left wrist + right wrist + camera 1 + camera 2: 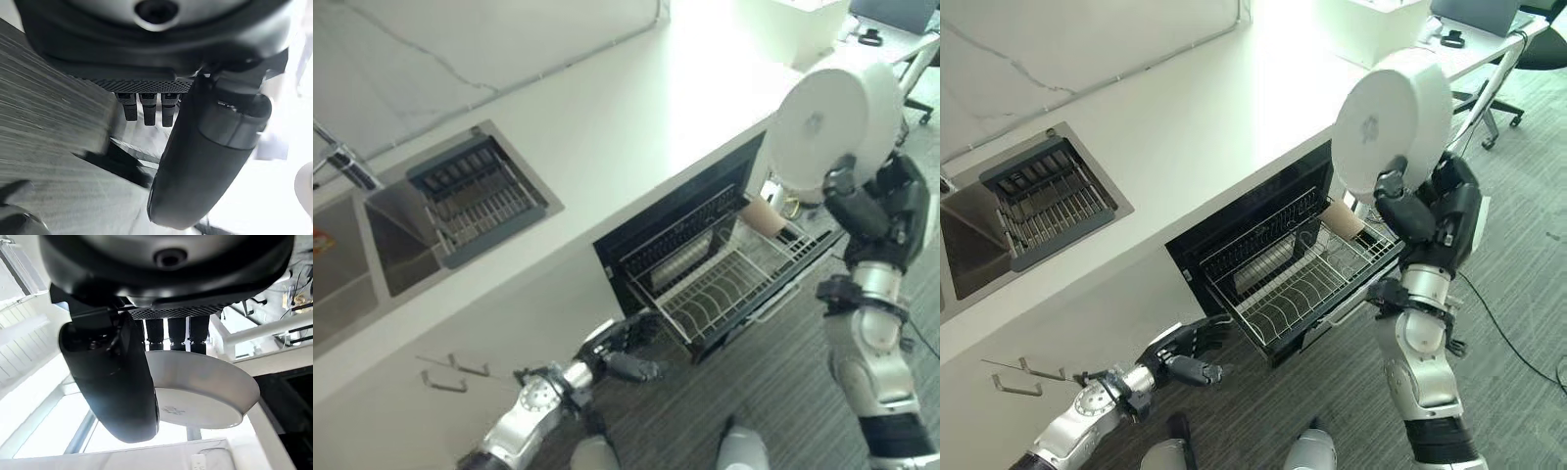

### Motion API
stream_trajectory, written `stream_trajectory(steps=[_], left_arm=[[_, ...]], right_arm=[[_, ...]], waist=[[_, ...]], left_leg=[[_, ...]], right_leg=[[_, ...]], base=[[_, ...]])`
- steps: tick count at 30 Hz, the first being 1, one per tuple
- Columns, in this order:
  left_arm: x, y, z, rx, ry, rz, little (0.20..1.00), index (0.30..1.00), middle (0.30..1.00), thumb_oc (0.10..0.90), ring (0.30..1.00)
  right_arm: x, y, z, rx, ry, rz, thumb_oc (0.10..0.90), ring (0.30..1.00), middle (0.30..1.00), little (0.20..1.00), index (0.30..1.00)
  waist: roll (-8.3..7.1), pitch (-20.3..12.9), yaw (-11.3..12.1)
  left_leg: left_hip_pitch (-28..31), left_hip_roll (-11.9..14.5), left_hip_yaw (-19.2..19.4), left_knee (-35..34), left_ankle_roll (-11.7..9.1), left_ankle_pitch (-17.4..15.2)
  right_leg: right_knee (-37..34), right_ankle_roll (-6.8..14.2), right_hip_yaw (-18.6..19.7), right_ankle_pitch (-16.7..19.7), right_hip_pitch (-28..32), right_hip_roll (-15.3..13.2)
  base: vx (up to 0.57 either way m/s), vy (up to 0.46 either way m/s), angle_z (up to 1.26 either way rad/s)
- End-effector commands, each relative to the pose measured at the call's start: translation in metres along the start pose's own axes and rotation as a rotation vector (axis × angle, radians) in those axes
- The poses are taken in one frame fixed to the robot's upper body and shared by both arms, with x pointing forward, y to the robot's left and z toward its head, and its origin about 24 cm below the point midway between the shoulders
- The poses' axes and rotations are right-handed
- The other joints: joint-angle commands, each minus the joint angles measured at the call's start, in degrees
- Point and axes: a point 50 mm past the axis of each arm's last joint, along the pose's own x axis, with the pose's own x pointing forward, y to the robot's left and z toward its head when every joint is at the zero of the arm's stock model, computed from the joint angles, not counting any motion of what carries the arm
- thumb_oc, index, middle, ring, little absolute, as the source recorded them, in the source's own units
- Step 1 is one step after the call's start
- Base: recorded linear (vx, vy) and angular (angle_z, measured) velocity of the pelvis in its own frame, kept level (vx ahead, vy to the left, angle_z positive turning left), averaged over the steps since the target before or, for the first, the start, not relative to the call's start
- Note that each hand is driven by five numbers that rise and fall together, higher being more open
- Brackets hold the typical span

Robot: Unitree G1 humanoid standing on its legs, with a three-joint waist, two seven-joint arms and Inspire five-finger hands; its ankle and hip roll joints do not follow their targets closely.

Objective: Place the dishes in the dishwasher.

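A humanoid robot's right hand (1425,211) holds a white plate (1393,122) aloft on edge, thumb and fingers pinching its lower rim, the dish well above the pulled-out wire rack (1298,279) of an open dishwasher (1234,230) set beneath the white tabletop (1185,117). The right wrist view shows the thumb across one face of the plate and the fingers behind the other, a firm clamp on the rim. The step in hand appears to be the carry: the plate is gripped and raised but not yet over a slot. The next move likely calls for lowering the dish toward the rack and turning it so its edge drops between the upright tines, clear of the tan cup (1340,220) that lies at the rack's far side. The left hand (1185,354) hangs low in front of the cabinet, just beside the rack's near corner, fingers loosely extended and holding nothing. A sink (372,245) with a dark drainer basket (475,196) sits further along the tabletop, well apart from the work.
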Motion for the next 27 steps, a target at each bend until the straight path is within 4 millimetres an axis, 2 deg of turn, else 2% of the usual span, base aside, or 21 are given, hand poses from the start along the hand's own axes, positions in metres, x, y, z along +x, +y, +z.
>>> stream_trajectory(steps=[1, 4, 8, 11, 14, 20, 23, 27], left_arm=[[-0.001, 0.010, 0.044, 0.121, -0.223, 0.034, 0.900, 0.900, 0.900, 0.800, 0.900], [-0.004, 0.015, 0.015, 0.060, -0.125, 0.096, 0.900, 0.900, 0.900, 0.800, 0.900], [-0.010, 0.018, -0.017, 0.045, -0.032, 0.174, 0.900, 0.900, 0.900, 0.800, 0.900], [-0.016, 0.019, -0.048, 0.002, 0.057, 0.263, 0.900, 0.900, 0.900, 0.800, 0.900], [-0.024, 0.020, -0.069, -0.114, 0.103, 0.350, 0.900, 0.900, 0.900, 0.800, 0.900], [-0.025, 0.016, -0.082, -0.163, 0.137, 0.369, 0.900, 0.900, 0.900, 0.800, 0.900], [-0.031, 0.019, -0.089, -0.179, 0.167, 0.405, 0.900, 0.900, 0.900, 0.800, 0.900], [-0.040, 0.024, -0.098, -0.166, 0.209, 0.433, 0.900, 0.900, 0.900, 0.800, 0.900]], right_arm=[[0.023, 0.010, 0.071, -0.042, -0.420, 0.017, 0.400, 0.300, 0.300, 0.300, 0.300], [0.022, 0.005, 0.067, -0.199, -0.448, -0.050, 0.400, 0.300, 0.300, 0.300, 0.300], [0.023, -0.001, 0.059, -0.258, -0.392, -0.069, 0.400, 0.300, 0.300, 0.300, 0.300], [0.021, -0.003, 0.046, -0.461, -0.384, -0.050, 0.400, 0.300, 0.300, 0.300, 0.300], [0.021, -0.006, 0.040, -0.602, -0.394, -0.013, 0.400, 0.300, 0.300, 0.300, 0.300], [0.027, -0.003, 0.029, -0.807, -0.389, 0.102, 0.400, 0.300, 0.300, 0.300, 0.300], [0.029, -0.007, 0.014, -0.895, -0.315, 0.169, 0.400, 0.300, 0.300, 0.300, 0.300], [0.029, -0.001, -0.002, -1.015, -0.281, 0.306, 0.400, 0.300, 0.300, 0.300, 0.300]], waist=[[-2.15, -1.73, 0.00], [-2.24, -1.94, 0.37], [-2.46, -2.09, 0.53], [-2.84, -2.02, 0.96], [-3.39, -2.05, 1.55], [-4.21, -2.67, 2.85], [-4.58, -3.19, 3.65], [-4.87, -3.55, 4.93]], left_leg=[[2.26, 1.40, 3.09, 7.53, 0.33, -9.75], [2.56, 1.37, 3.52, 7.53, 0.34, -9.98], [2.78, 1.31, 3.73, 7.53, 0.30, -10.12], [2.70, 1.13, 3.37, 7.53, 0.37, -10.27], [3.05, 0.96, 3.29, 7.53, 0.42, -10.53], [3.09, 0.87, 2.65, 7.53, 0.33, -10.65], [3.05, 0.70, 1.98, 7.53, 0.34, -10.72], [2.96, 0.53, 1.18, 7.53, 0.32, -10.67]], right_leg=[[-4.28, -0.46, -2.46, 0.71, 3.04, 1.02], [-4.28, -0.28, -3.17, 0.64, 3.39, 0.76], [-4.28, -0.15, -3.55, 0.52, 3.68, 0.62], [-4.28, 0.13, -3.51, 0.54, 3.73, 0.45], [-4.28, 0.27, -3.92, 0.41, 4.24, 0.36], [-4.28, 0.20, -4.95, 0.01, 5.16, 0.29], [-4.28, 0.28, -5.22, -0.25, 5.58, 0.27], [-4.28, 0.25, -5.79, -0.55, 6.17, 0.20]], base=[[0.00, 0.046, -0.01], [0.00, 0.000, 0.00], [0.01, 0.004, 0.02], [0.00, 0.000, 0.00], [0.01, -0.013, 0.00], [0.03, -0.031, 0.08], [0.05, -0.025, 0.08], [0.04, -0.016, 0.09]])
